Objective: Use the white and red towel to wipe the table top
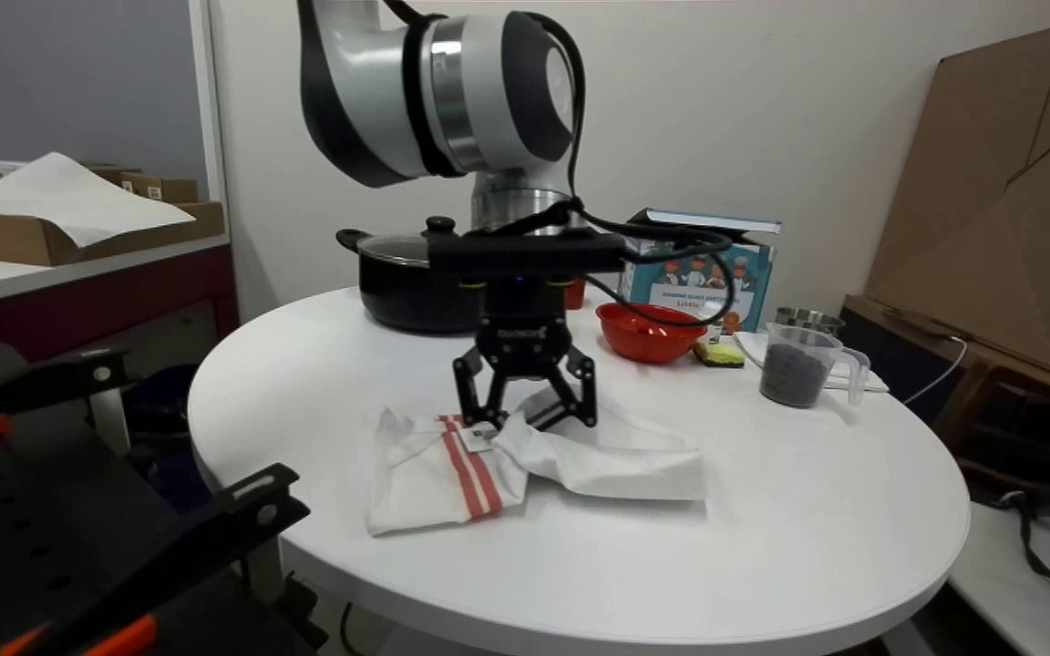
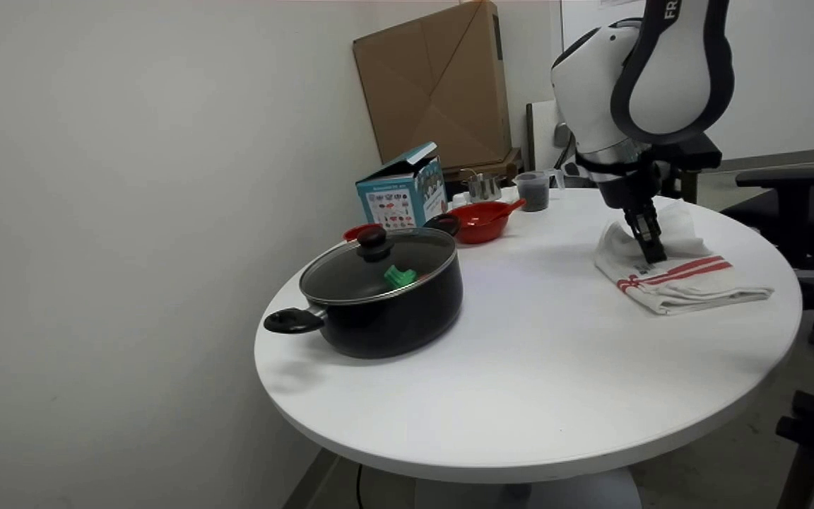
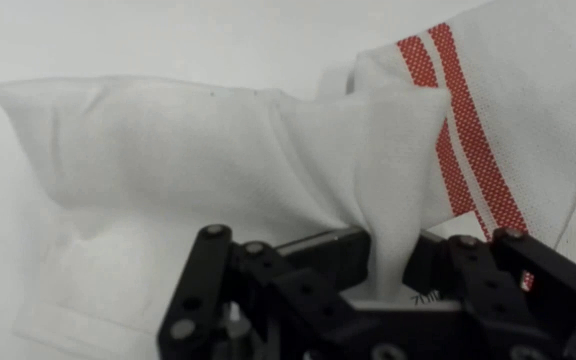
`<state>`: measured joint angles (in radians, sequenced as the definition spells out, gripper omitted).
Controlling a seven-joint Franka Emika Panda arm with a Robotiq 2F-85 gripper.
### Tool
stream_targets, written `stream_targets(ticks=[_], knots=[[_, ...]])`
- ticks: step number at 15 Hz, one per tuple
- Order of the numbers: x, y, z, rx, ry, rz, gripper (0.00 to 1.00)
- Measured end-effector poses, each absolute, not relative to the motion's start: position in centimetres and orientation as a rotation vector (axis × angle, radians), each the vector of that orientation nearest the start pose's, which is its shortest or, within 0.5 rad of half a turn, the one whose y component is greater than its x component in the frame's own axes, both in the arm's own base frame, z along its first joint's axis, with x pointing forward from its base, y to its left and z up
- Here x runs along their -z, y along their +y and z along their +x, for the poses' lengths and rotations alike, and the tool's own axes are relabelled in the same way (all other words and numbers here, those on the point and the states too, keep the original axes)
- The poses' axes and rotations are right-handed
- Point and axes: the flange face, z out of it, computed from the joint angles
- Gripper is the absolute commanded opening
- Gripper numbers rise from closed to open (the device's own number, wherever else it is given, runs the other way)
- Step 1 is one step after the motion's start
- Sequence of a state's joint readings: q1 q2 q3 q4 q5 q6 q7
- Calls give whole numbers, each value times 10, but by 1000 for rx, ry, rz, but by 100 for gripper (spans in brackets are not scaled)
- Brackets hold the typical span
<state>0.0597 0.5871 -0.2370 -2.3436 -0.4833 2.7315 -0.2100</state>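
Note:
The white towel with red stripes lies partly folded and bunched on the round white table top; towel (image 1: pixel 434 478) and table (image 1: pixel 762 547) show in an exterior view. They also show in an exterior view, towel (image 2: pixel 704 286) and table (image 2: pixel 520 396). My gripper (image 1: pixel 514 421) points down at the towel's middle, fingertips low, close to the table; it also shows in an exterior view (image 2: pixel 653 256). In the wrist view, the gripper (image 3: pixel 387 260) is shut on a bunched fold of the towel (image 3: pixel 208 150). The fingertips' lower ends are partly hidden by cloth.
A black lidded pot (image 2: pixel 393 325) stands on the table. A red bowl (image 1: pixel 648 335), a yellow sponge (image 1: pixel 719 353), a measuring cup (image 1: pixel 794 372) with dark contents and a blue box (image 2: pixel 400 194) stand along the wall side. A black shelf (image 1: pixel 42 538) is beside the table.

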Motion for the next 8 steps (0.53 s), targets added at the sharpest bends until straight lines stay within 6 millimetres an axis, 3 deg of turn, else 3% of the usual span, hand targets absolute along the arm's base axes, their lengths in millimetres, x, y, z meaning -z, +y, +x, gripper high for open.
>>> stream_targets(ticks=[4,8], knots=[[-91,-152,485,-394,-618,-3353,0],[-110,-213,495,-373,-355,-3433,0]])
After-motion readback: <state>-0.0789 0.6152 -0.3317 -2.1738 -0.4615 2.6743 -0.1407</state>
